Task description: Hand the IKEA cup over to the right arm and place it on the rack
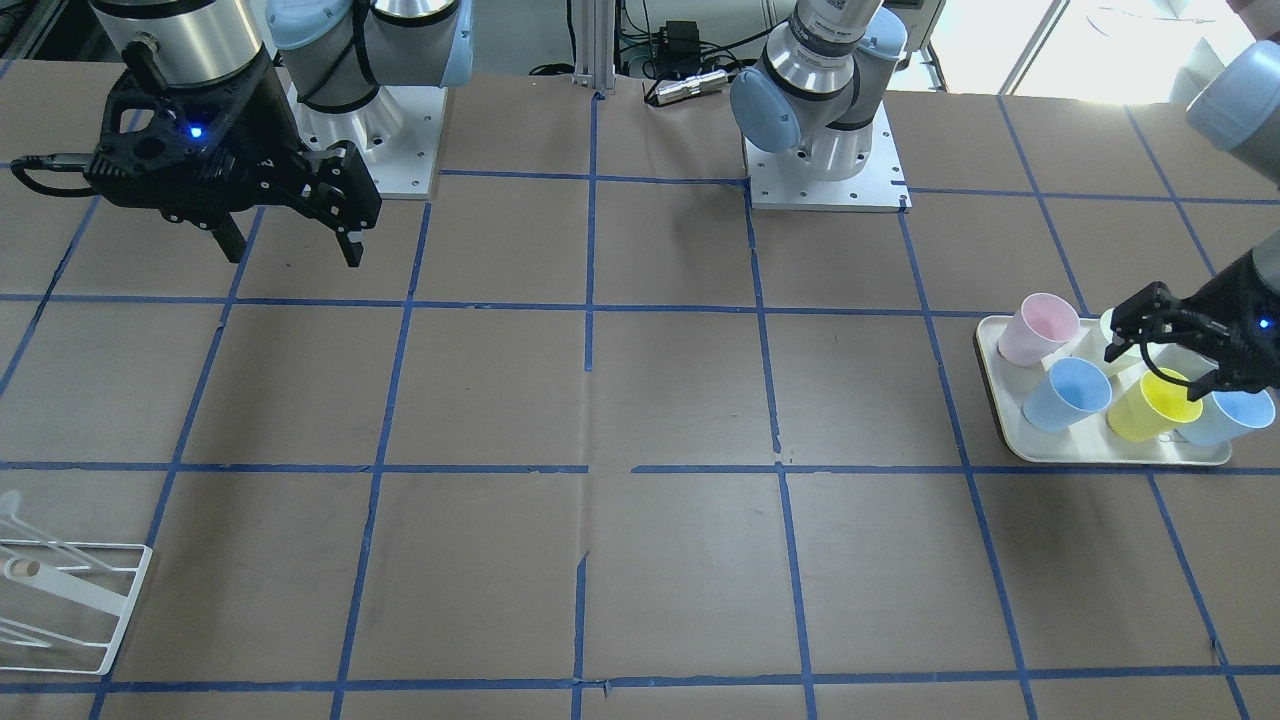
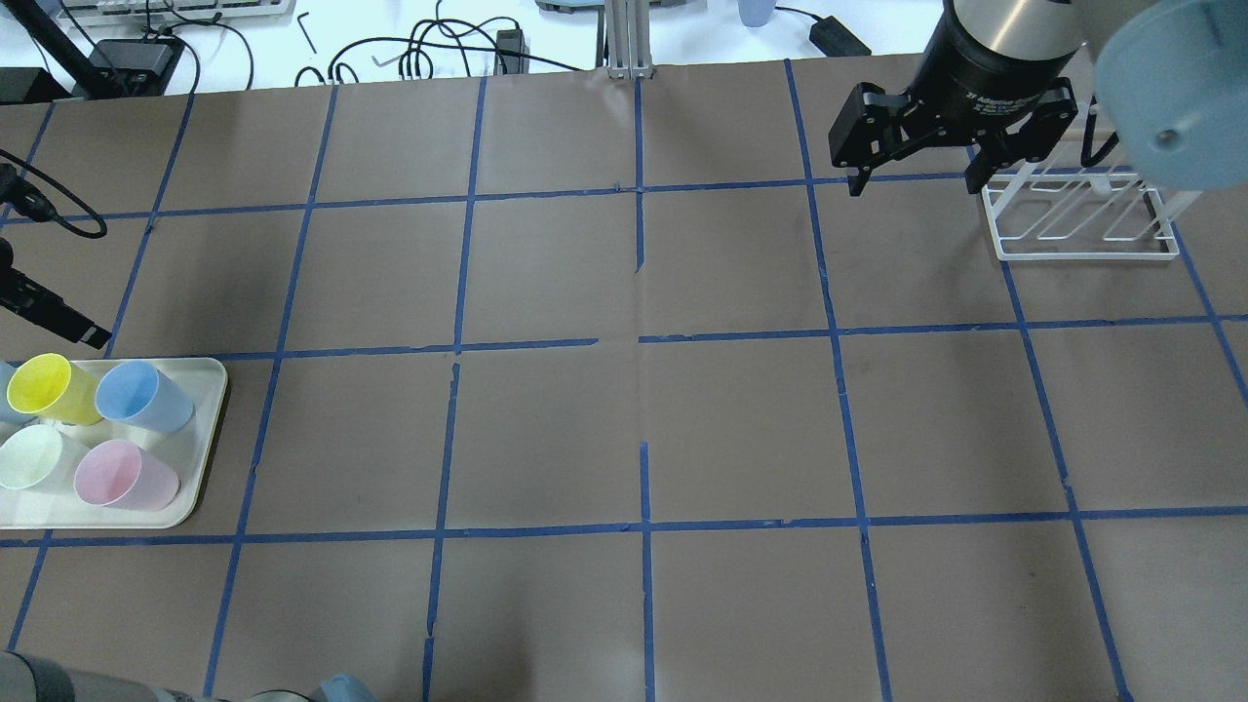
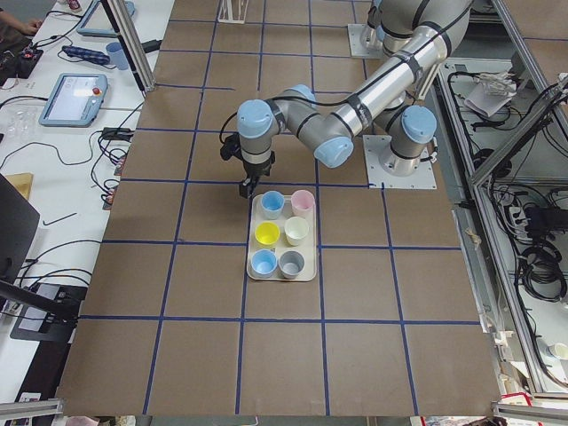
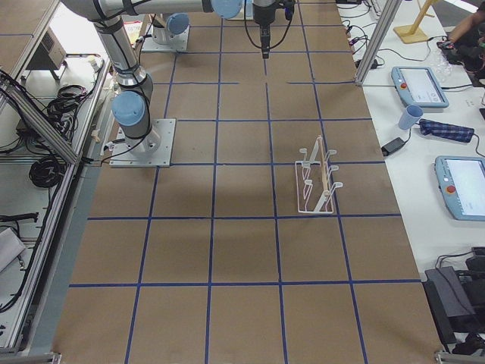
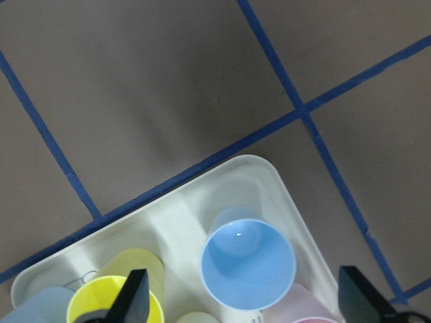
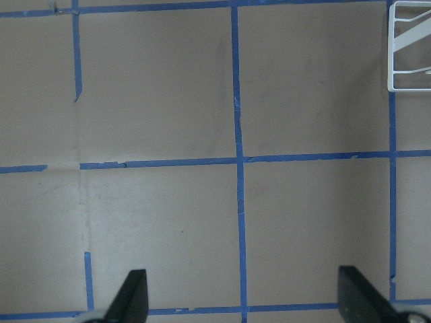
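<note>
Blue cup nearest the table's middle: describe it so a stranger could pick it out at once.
Find the cream tray at the table's end on the robot's left. The blue cup stands in the tray corner toward the table's middle, on the side away from the robot. Its neighbours are the pink cup and the yellow cup; the second blue cup stands beyond the yellow one.

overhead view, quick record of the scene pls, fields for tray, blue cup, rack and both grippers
tray: cream, six cups standing in it
IKEA cup: pale blue, upright at a tray corner, one of two alike
left gripper: fingers open, empty, over the tray
right gripper: fingers open, empty, above the table beside the rack
rack: white wire, no cup on it
</note>
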Robot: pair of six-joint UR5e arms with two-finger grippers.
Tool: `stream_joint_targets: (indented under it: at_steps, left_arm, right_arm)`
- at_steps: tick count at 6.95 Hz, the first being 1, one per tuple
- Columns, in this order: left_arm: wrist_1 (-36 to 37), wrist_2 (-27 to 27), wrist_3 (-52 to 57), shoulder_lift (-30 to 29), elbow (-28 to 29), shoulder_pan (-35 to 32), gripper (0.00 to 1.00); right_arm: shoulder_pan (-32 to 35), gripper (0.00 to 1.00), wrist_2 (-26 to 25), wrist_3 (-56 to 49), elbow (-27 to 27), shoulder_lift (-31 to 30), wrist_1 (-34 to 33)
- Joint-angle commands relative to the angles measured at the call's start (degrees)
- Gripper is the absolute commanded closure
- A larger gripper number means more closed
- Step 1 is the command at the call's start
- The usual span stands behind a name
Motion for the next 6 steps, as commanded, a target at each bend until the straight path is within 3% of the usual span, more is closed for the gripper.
stream_joint_targets:
  at_steps: [1, 6]
  left_arm:
    - [3.58, 0.19, 3.0, -5.23, -0.45, 1.92, 0.0]
    - [4.18, 1.07, 5.99, -5.25, -3.42, 1.94, 0.0]
  right_arm:
    - [-0.03, 0.0, -0.04, -0.07, 0.0, 0.0, 0.03]
    - [-0.03, 0.0, -0.04, -0.07, 0.0, 0.0, 0.12]
